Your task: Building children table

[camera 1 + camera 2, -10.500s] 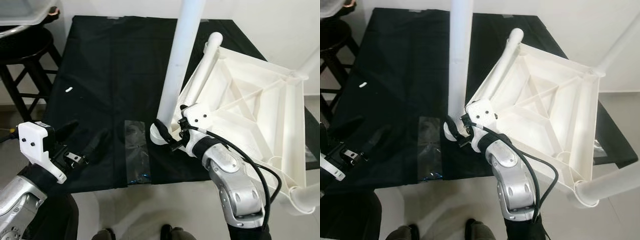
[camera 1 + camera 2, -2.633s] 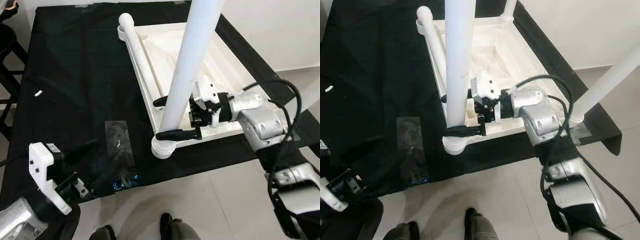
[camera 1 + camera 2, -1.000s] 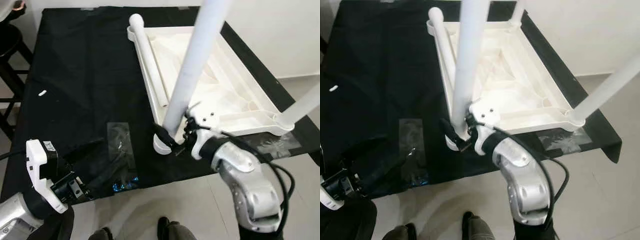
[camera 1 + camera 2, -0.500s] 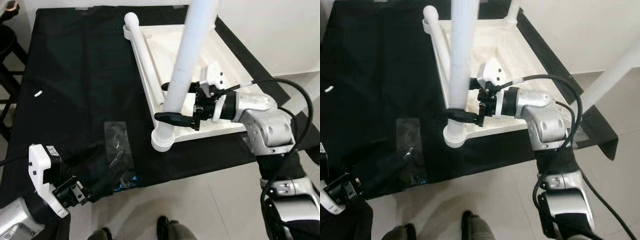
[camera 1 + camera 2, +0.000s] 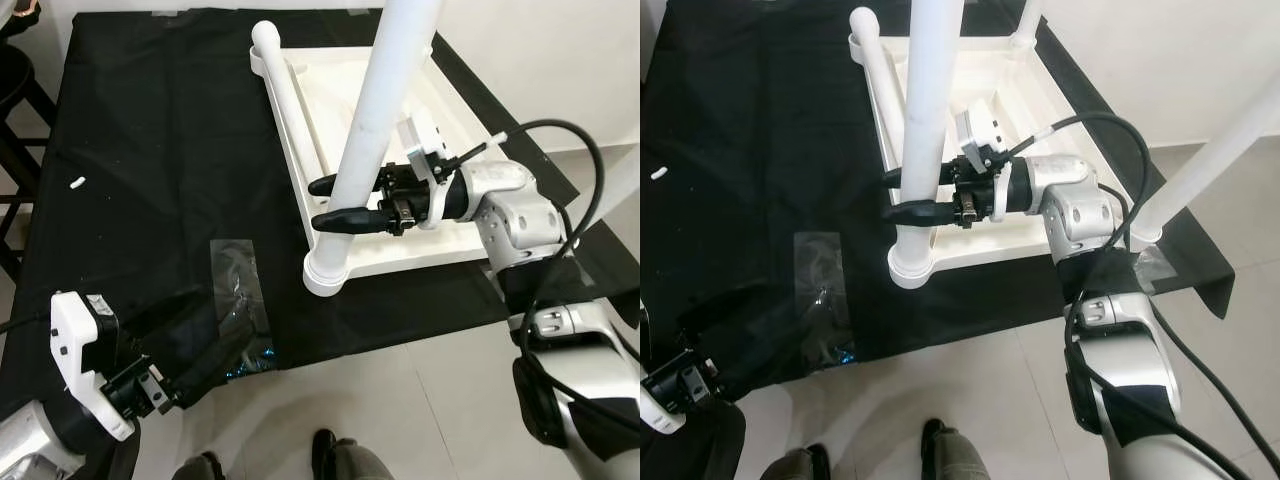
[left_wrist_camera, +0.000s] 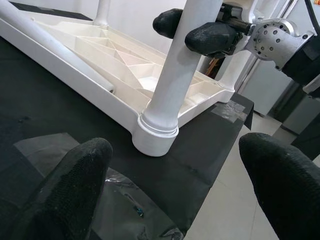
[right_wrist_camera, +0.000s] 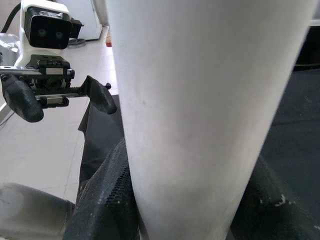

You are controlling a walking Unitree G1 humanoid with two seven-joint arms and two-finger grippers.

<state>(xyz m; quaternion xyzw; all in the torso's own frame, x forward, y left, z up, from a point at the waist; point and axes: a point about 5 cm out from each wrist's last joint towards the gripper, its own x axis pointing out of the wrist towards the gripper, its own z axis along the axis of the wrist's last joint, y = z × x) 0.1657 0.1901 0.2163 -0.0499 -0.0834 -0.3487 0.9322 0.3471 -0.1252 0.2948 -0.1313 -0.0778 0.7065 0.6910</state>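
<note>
Tabletop (image 5: pixel 440 150), white plastic and upside down, lies on the black-covered worktop (image 5: pixel 150 150) with its ribbed underside facing up. Three legs stand fitted in its corner sockets: the near leg (image 5: pixel 380 130) rises from the socket at the corner closest to the robot, a second leg (image 5: pixel 1215 150) stands at the corner to the robot's right, and a third leg (image 5: pixel 1030 22) stands at a far corner. A fourth leg (image 5: pixel 290 110) lies flat along the tabletop's left edge, its rounded end reaching the far left corner. The right claw (image 5: pixel 335 203) is pinching the near leg a little above its socket, one black finger on each side of the tube. To the left of the tabletop, a clear plastic bag (image 5: pixel 238 300) lies on the black cloth, and a small white piece (image 5: pixel 77 183) rests further left. The left claw (image 6: pixel 175 185) hovers low beside the worktop's front edge, near the bag, its two fingers spread wide and gripping nothing.
</note>
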